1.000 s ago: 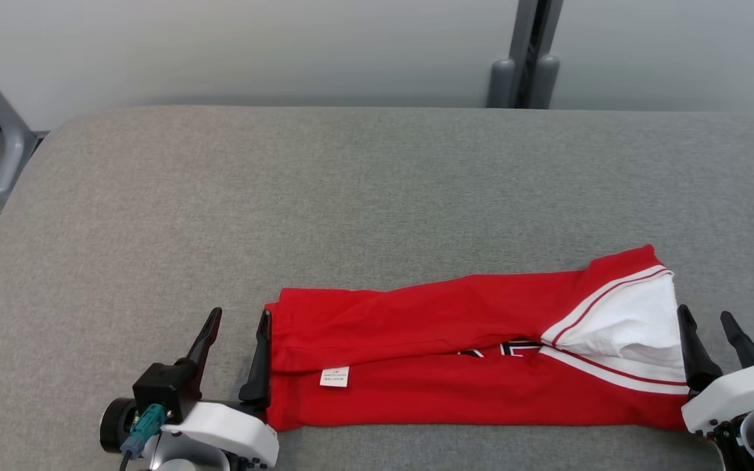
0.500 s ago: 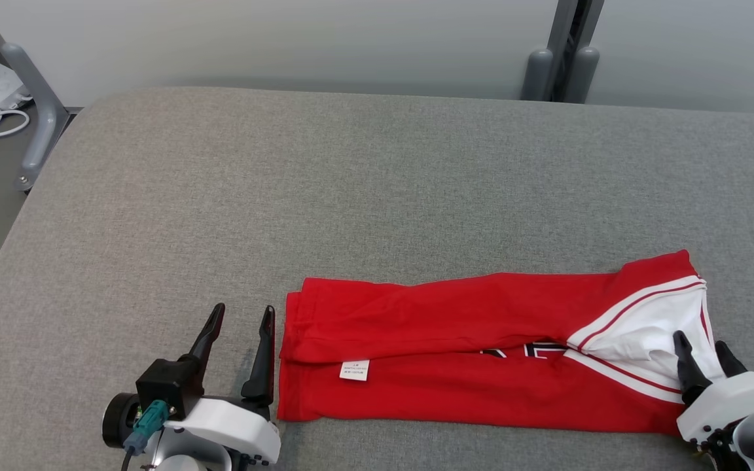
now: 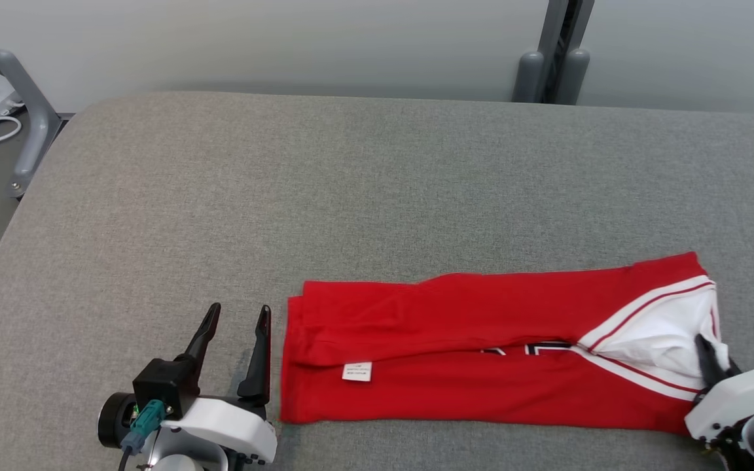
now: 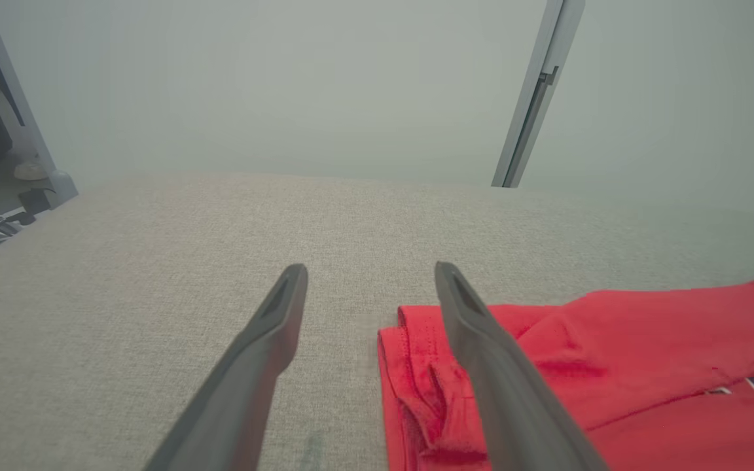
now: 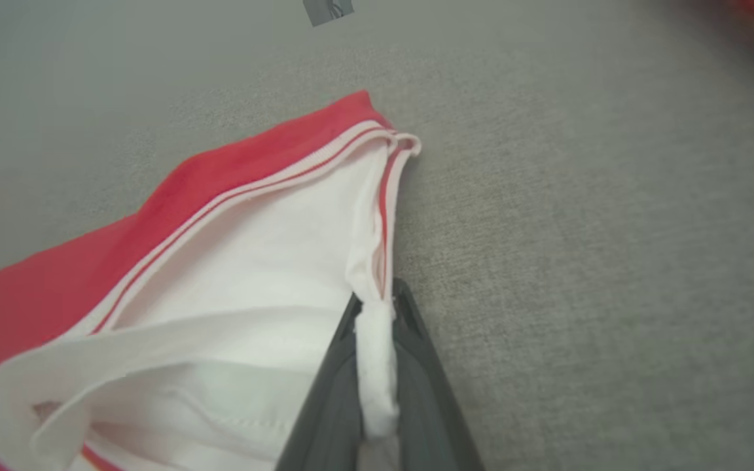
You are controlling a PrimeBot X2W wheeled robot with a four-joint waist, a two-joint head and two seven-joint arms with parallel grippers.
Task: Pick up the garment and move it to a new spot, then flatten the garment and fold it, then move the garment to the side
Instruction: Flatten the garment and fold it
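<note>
Garment (image 3: 468, 353) — white edge pinched in right tool (image 5: 377, 301), table (image 3: 351, 196) beyond.

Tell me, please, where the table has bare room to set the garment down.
Bare: the whole table between the far edge of the garment and the far rim, and the left part beyond the open left hand. Crowded: the near strip, where the garment lies between the left hand and the right hand, shut on its white end.
</note>
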